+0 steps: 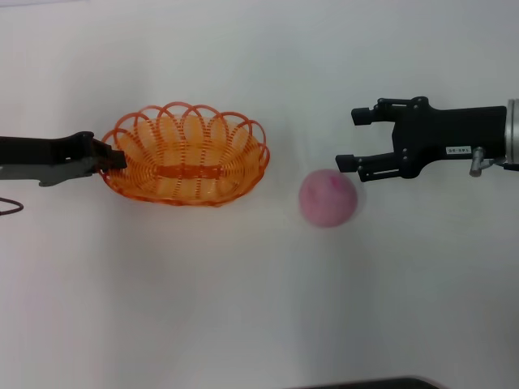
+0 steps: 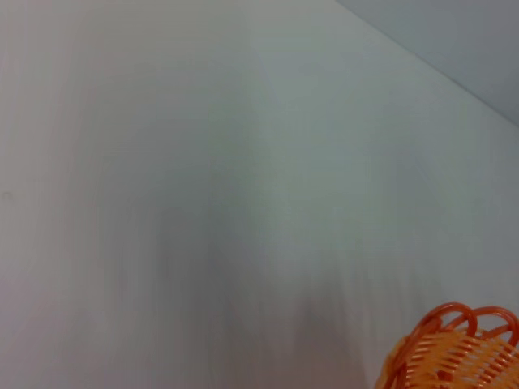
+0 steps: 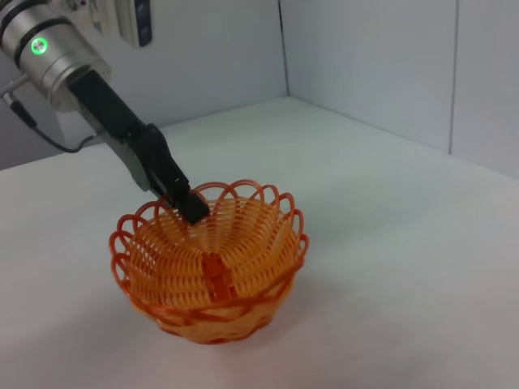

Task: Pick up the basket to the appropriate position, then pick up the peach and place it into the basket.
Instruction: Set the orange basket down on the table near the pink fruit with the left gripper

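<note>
The orange open-weave basket [image 1: 186,156] stands on the white table, left of centre. My left gripper [image 1: 113,160] is shut on the rim at the basket's left end; the right wrist view shows the basket [image 3: 211,259] with the left gripper [image 3: 190,207] pinching its far rim. A bit of the basket's rim [image 2: 458,348] shows in the left wrist view. The pink peach [image 1: 328,198] lies on the table right of the basket. My right gripper [image 1: 349,139] is open and empty, just up and to the right of the peach, not touching it.
The white tabletop [image 1: 243,308] runs all around. A dark object [image 1: 365,383] sits at the near edge. A thin cable loop [image 1: 8,207] lies at the far left. Grey walls [image 3: 365,65] stand behind the table.
</note>
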